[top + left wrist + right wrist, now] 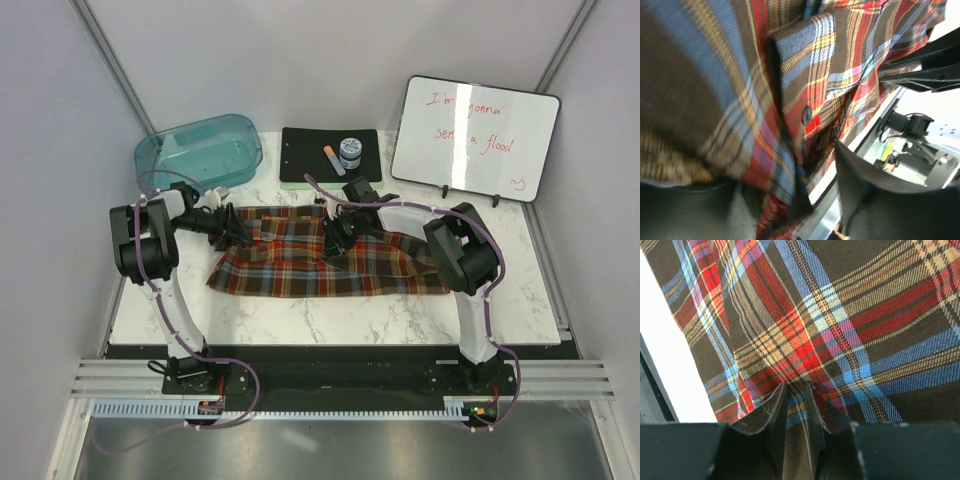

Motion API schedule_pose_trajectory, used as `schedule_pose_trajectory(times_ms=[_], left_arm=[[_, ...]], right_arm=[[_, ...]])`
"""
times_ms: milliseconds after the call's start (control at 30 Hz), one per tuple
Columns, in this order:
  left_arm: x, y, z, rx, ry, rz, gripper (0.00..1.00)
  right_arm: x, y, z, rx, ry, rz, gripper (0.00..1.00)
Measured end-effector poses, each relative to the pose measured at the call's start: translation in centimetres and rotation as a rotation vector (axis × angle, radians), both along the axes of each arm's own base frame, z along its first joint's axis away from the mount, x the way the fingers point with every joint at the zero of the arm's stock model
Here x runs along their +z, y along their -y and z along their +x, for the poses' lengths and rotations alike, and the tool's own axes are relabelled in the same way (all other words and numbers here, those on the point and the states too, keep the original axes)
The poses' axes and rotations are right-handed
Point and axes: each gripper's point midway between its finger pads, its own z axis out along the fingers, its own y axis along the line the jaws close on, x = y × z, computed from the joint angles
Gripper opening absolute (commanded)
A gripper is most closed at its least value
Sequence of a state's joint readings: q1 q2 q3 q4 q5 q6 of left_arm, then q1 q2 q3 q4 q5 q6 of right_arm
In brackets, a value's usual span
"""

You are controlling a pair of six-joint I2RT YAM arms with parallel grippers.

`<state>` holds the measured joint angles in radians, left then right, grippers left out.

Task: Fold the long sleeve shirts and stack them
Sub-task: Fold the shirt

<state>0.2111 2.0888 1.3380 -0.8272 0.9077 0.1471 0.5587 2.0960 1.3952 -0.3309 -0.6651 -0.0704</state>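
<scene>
The long sleeve shirt [300, 262], a plaid flannel in red, orange, brown and blue-grey, lies spread across the middle of the white marble table [330, 320]. My left gripper [225, 226] is at the shirt's left edge. In the left wrist view the plaid [740, 75] with a buttoned flap [805, 112] fills much of the frame and drapes over one finger. The other finger [875, 190] stands apart from the cloth, so the jaws are open. My right gripper [333, 238] is over the shirt's middle. Its fingers [796, 387] are pinched on a raised fold of the plaid [840, 330].
A teal plastic bin [200, 150] stands at the back left. Behind the shirt lies a black clipboard [300, 160] carrying a marker [333, 160] and a small jar [350, 151]. A whiteboard [475, 138] with red writing leans at the back right.
</scene>
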Motion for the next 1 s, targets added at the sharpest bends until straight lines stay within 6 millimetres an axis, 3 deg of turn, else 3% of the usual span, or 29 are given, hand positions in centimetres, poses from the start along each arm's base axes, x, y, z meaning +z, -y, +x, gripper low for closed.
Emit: schedule_pose_trajectory(times_ms=[67, 133, 200, 433, 667, 800, 1000], left_arm=[[-0.2, 0.5, -0.1, -0.009, -0.003, 0.0, 0.38], [-0.4, 0.8, 0.0, -0.014, -0.001, 0.001, 0.17], [-0.4, 0.8, 0.1, -0.007, -0.003, 0.001, 0.02], [-1.0, -0.5, -0.2, 0.02, -0.022, 0.069, 0.02], [-0.1, -3.6, -1.2, 0.046, -0.033, 0.227, 0.02], [2.0, -3.9, -1.0, 0.047, 0.006, 0.264, 0.02], [4.2, -1.5, -0.9, -0.027, 0.063, 0.294, 0.02]], right_arm=[[0.0, 0.0, 0.0, 0.0, 0.001, -0.001, 0.29], [0.0, 0.0, 0.0, -0.001, 0.002, -0.003, 0.29], [0.0, 0.0, 0.0, -0.002, 0.002, -0.003, 0.3], [1.7, 0.3, 0.0, -0.008, 0.025, -0.001, 0.34], [8.0, 1.8, 0.2, -0.034, 0.104, 0.053, 0.37], [9.4, 5.1, 1.6, -0.093, 0.117, 0.055, 0.37], [7.0, 12.0, 2.7, -0.208, 0.031, -0.02, 0.36]])
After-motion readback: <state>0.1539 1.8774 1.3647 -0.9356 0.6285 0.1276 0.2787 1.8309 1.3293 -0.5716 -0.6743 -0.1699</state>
